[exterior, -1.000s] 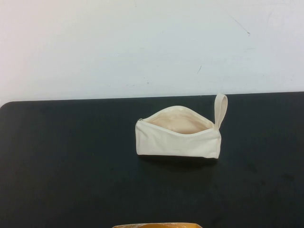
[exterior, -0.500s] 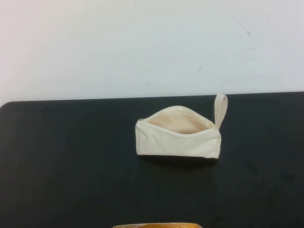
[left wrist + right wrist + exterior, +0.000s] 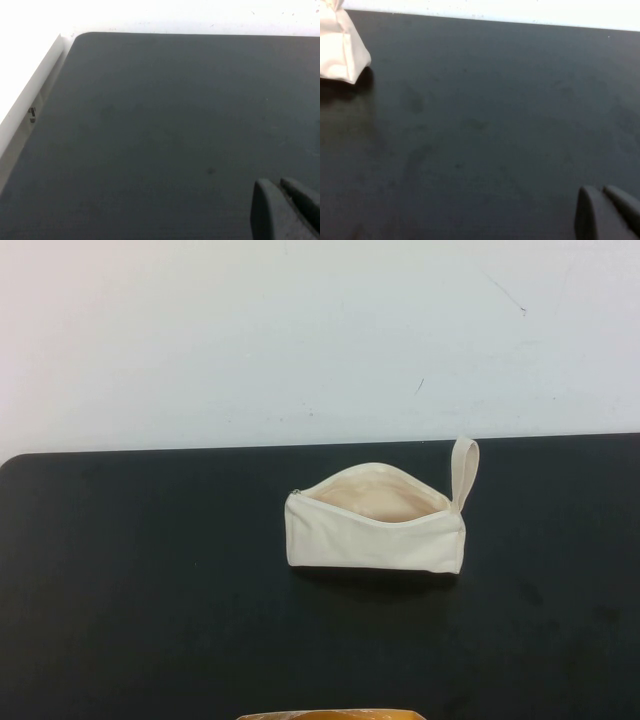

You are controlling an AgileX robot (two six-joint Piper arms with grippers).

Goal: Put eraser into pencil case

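The cream pencil case [image 3: 375, 530] lies on the black table [image 3: 150, 570], a little right of the middle. Its zip is open and the beige lining shows. Its loop strap [image 3: 464, 468] stands up at the right end. One corner of the pencil case also shows in the right wrist view [image 3: 340, 50]. The eraser shows in no view. My left gripper [image 3: 277, 184] is shut and empty over bare table near the table's left corner. My right gripper [image 3: 597, 190] is shut and empty over bare table, well apart from the case. Neither arm shows in the high view.
A white wall [image 3: 320, 330] rises behind the table's far edge. A flat yellow-orange thing [image 3: 330, 714], as wide as the case, pokes in at the near edge of the high view. A white ledge [image 3: 30, 95] borders the table's left side.
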